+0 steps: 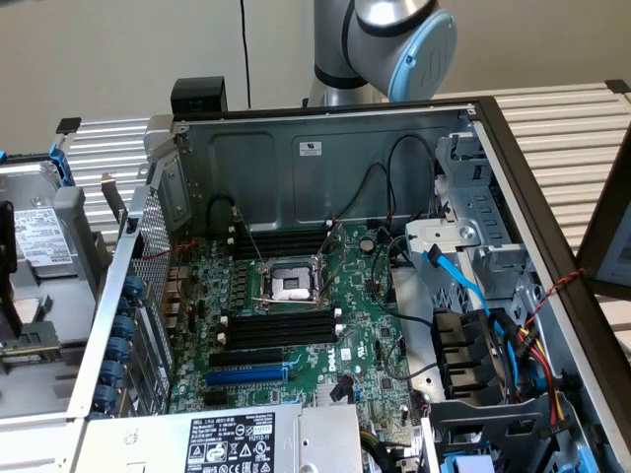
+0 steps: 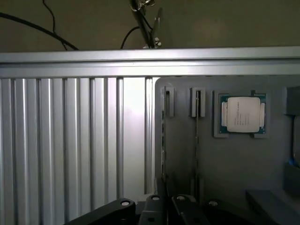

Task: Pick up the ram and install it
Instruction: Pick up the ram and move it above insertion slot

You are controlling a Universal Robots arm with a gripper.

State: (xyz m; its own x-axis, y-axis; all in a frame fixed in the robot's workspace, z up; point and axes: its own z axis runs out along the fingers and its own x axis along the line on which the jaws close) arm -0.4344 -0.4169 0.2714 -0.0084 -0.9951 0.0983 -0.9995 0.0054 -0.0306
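In the wrist view, a grey tray lies on a ribbed metal table. One thin stick stands on edge in its slotted clips. It shows only as a narrow dark line, and the other stick, which I take for the ram, runs along the tray's edge. My gripper hangs above the near end of these sticks with its black fingers close together, and I see the ram held between them. In the exterior view my arm reaches down behind the open computer case. Black memory slots lie beside the processor socket.
A processor chip sits in a recess of the tray. The ribbed table stretches beside it. Inside the case are a blue slot, loose black cables, a blue cable, a drive cage and a power supply.
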